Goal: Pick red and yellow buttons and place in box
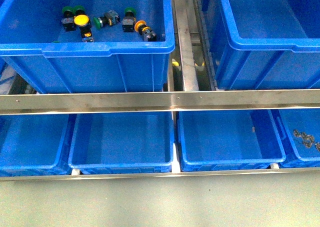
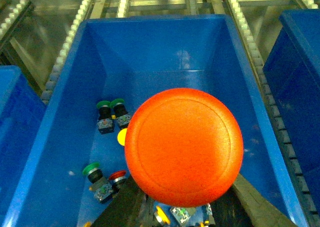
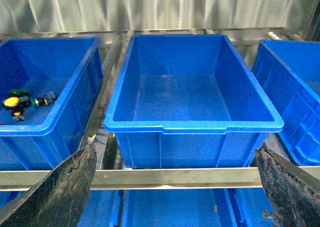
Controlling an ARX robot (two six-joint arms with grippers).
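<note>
In the left wrist view my left gripper (image 2: pixel 186 188) is shut on a red button (image 2: pixel 184 146), whose big round cap fills the middle of the picture. It hangs above a blue bin (image 2: pixel 60 137) holding loose switches: a yellow button (image 2: pixel 122 137), a small red button (image 2: pixel 118 176), another yellow button (image 2: pixel 161 215) and green-capped ones (image 2: pixel 103 107). The front view shows that bin (image 1: pixel 107 48) at upper left, with a yellow button (image 1: pixel 81 20) and a second yellow button (image 1: pixel 141 26) among green ones; no gripper appears there. My right gripper (image 3: pixel 175 179) is open and faces an empty blue box (image 3: pixel 192 124).
A steel rail (image 1: pixel 160 101) crosses in front of the upper bins. An empty blue bin (image 1: pixel 260 42) sits upper right. Below the rail stand more blue bins (image 1: pixel 122 162); the far right one holds small dark parts (image 1: pixel 306 138). Roller tracks (image 2: pixel 65 57) flank the left bin.
</note>
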